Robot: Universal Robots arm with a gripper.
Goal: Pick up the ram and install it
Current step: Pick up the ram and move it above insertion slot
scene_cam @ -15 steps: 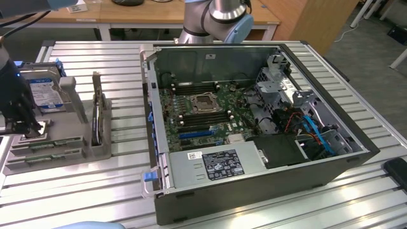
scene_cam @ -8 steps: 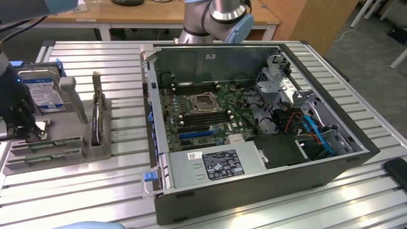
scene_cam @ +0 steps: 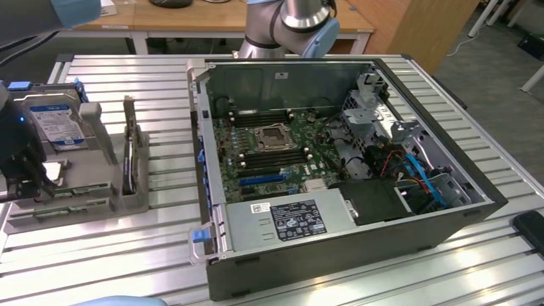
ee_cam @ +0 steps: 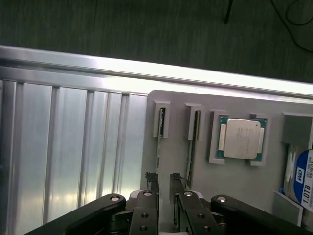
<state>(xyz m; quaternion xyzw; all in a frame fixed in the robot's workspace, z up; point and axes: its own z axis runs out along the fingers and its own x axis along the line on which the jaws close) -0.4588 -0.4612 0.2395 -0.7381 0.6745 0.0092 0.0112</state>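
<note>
Two ram sticks stand on edge in slots of the grey parts tray [ee_cam: 171,103]: one ram stick [ee_cam: 160,125] and a second [ee_cam: 194,139] beside it, both thin and green. My gripper [ee_cam: 164,182] hovers over the tray between their near ends. Its fingers [ee_cam: 152,182] stand a little apart with nothing between them. In the exterior view the gripper [scene_cam: 24,175] is a dark mass over the tray [scene_cam: 127,204] at the far left. The ram [scene_cam: 83,190] lies beside it. The open computer case [scene_cam: 340,159] shows the motherboard's memory slots [scene_cam: 255,118].
On the tray also sit a square silver processor chip [ee_cam: 242,138] and a hard drive [ee_cam: 302,181] with a blue-white label. The hard drive [scene_cam: 58,124] stands behind the gripper in the exterior view. The slatted metal table [scene_cam: 162,83] carries tray and case. The arm's base [scene_cam: 285,29] rises behind the case.
</note>
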